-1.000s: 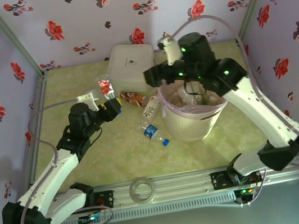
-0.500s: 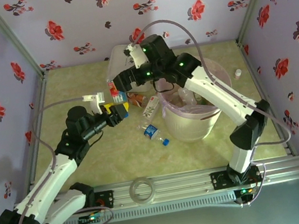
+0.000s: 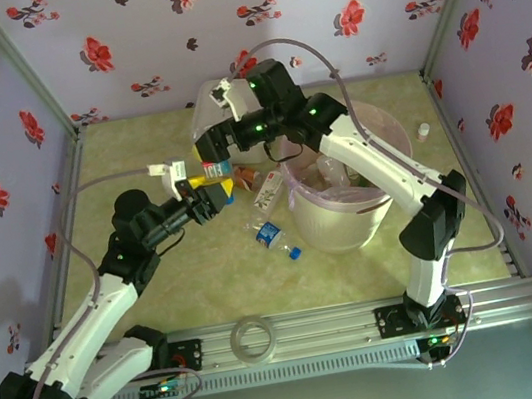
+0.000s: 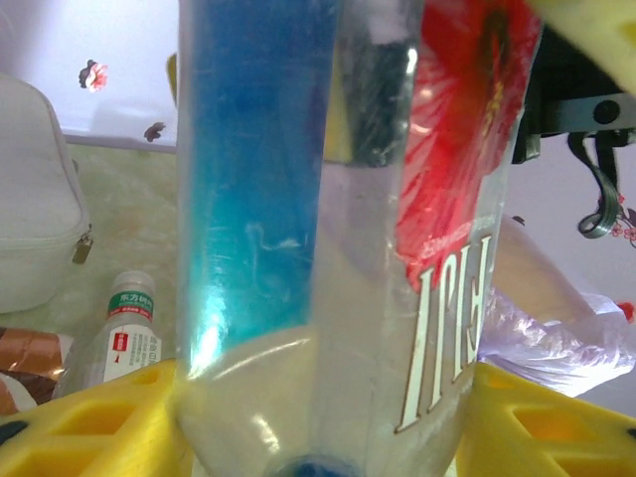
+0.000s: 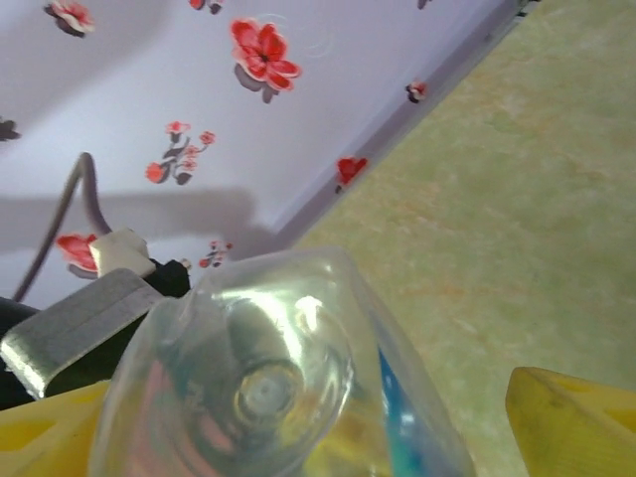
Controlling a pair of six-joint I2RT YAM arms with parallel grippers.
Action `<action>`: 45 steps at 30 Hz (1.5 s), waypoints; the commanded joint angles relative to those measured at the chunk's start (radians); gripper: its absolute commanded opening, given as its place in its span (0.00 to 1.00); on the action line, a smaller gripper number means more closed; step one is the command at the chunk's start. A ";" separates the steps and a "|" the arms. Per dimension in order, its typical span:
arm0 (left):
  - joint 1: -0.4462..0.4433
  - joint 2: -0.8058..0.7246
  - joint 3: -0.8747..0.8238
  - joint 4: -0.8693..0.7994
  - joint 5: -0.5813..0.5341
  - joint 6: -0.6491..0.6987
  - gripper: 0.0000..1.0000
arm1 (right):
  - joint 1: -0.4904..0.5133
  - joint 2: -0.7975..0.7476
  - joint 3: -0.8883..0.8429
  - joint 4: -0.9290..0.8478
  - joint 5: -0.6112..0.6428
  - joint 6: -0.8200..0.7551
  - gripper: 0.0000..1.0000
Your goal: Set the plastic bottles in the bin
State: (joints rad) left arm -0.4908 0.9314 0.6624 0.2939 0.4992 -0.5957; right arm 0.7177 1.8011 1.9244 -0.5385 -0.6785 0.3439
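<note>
The job is part done. The bin (image 3: 349, 222) already has several bottles lying in its pink-lined mouth; how many I cannot tell.

1 clear bottle (image 3: 213, 172) is in the air at about 10 o'clock from the bin, with both arms meeting on it. The left gripper (image 4: 318, 422) is clamped on it, its yellow fingers pressed to either side of the body. The right gripper (image 5: 308, 427) straddles the bottle's base with its jaws spread, and 1 yellow finger (image 5: 571, 422) stands clear of the plastic, so it has no grasp yet. This looks like a handover towards the bin.

At least 3 bottles are left on the table. A blue-capped bottle (image 3: 274, 235) lies at 8 o'clock from the bin. A white-labelled bottle (image 3: 266, 191) lies at 9 o'clock, just beside the rim. A brown-orange bottle (image 3: 240, 175) lies beyond that, near the white box (image 3: 216, 106). A small white-capped bottle (image 3: 423, 131) stands at 2 o'clock by the wall.

The held bottle's label is blue and red with a red flower. It carries large white letters that look like "FIJI", cut off at the edge. The label of the green-and-red labelled bottle (image 4: 121, 333) is too small to read.
</note>
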 commanded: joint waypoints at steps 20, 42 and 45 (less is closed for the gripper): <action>-0.004 0.016 -0.042 0.126 0.012 -0.041 0.82 | -0.038 -0.050 -0.067 0.179 -0.061 0.106 0.49; -0.004 0.020 -0.111 0.152 -0.059 -0.070 0.99 | -0.152 -0.077 0.267 -0.034 0.028 -0.012 0.44; -0.004 0.046 -0.106 0.150 -0.065 -0.074 0.98 | -0.191 -0.113 0.269 -0.054 0.044 -0.019 0.43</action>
State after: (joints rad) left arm -0.4911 0.9607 0.5598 0.3977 0.4538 -0.6559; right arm 0.5571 1.7447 2.1574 -0.5533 -0.6605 0.3580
